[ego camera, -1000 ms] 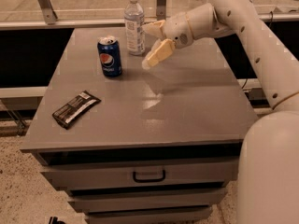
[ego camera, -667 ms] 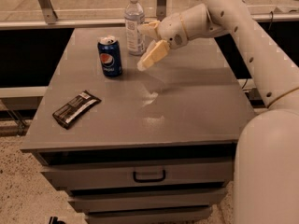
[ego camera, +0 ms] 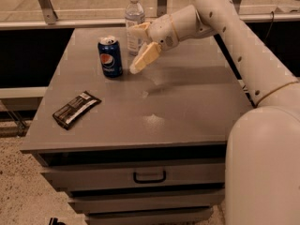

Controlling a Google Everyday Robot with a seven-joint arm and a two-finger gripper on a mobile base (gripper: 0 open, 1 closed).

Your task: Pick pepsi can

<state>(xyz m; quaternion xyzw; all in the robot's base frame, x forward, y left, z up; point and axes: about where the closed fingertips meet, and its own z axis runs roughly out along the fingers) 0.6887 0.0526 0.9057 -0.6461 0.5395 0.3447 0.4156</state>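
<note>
Blue can (ego camera: 110,57) upright on the grey cabinet top (ego camera: 187,102), not yet grasped. Gripper (ego camera: 133,49) just beside it, in front of the bottle (ego camera: 134,18), fingers (ego camera: 146,55) spread wide, holding nothing. Left to do, by the look of it: straddle, close, lift.

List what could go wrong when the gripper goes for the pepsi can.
The open gripper hangs just beside the pepsi can, directly in front of the water bottle. A finger may clip the bottle and topple it, or close on it instead. The lower finger could also nudge the can sideways rather than straddle it.
</note>
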